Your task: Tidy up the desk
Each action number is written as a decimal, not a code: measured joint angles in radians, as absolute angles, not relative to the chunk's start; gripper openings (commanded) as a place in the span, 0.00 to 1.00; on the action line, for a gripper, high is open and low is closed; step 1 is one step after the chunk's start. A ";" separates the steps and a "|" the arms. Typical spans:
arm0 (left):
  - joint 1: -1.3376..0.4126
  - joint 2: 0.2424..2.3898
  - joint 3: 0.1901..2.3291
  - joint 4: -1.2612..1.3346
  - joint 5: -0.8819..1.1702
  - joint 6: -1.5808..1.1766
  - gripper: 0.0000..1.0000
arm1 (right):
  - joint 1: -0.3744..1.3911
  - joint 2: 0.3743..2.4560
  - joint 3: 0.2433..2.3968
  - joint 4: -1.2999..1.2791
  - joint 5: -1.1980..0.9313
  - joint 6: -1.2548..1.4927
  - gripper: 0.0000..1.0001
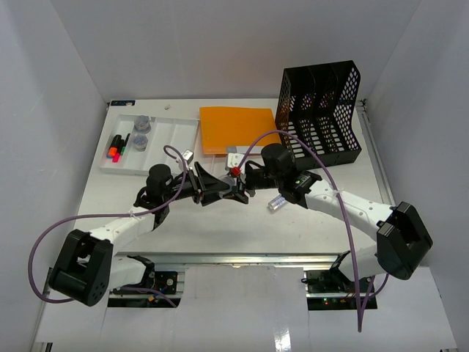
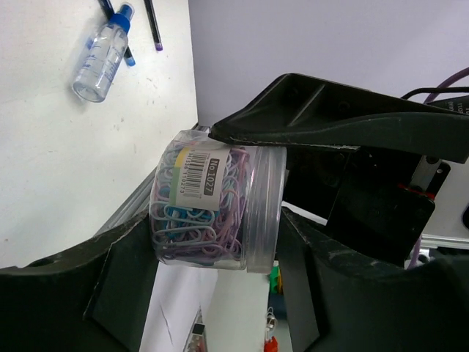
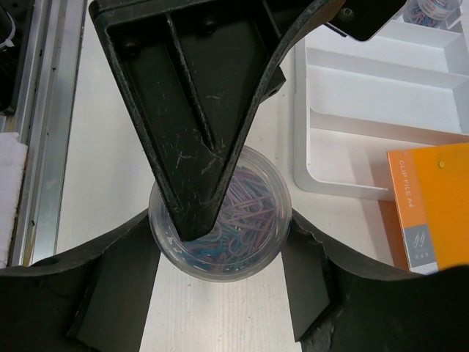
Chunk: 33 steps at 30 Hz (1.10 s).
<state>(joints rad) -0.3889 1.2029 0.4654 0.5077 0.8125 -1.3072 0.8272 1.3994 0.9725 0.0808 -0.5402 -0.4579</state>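
**Both claws on one jar**

Your left claw point(image 2: 212, 231) and right claw point(image 3: 220, 227) each clamp the clear paperclip jar point(image 2: 205, 191), held above the middle of the white counter point(image 1: 220, 227), nearer than the orange folder point(image 1: 238, 128).

My arms point(image 1: 121, 229) are white tubes with chunky black joints, and a purple cable point(image 1: 73, 219) loops off each one. My fingers point(image 3: 190, 110) are scuffed black plastic wedges with raised ribs.
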 measured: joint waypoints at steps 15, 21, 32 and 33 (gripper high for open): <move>-0.337 1.208 0.759 0.008 0.626 -0.944 0.33 | 0.725 1.254 0.918 -0.037 -0.599 -0.611 0.90; -0.151 1.287 1.006 -0.275 0.322 -0.615 0.33 | 0.540 1.112 0.780 -0.091 -0.739 -0.647 0.90; -0.033 1.627 1.181 -0.452 -0.209 -0.263 0.25 | 0.310 1.014 0.731 -0.159 -0.931 -0.666 0.90; -0.033 1.652 1.194 -0.455 -0.243 -0.243 0.25 | 0.305 1.010 0.728 -0.159 -0.942 -0.666 0.90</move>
<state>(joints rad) -0.0334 1.6522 1.1937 -0.4552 -0.2426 -0.2430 0.3047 1.0100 0.7275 -0.1593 -0.9416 -0.6662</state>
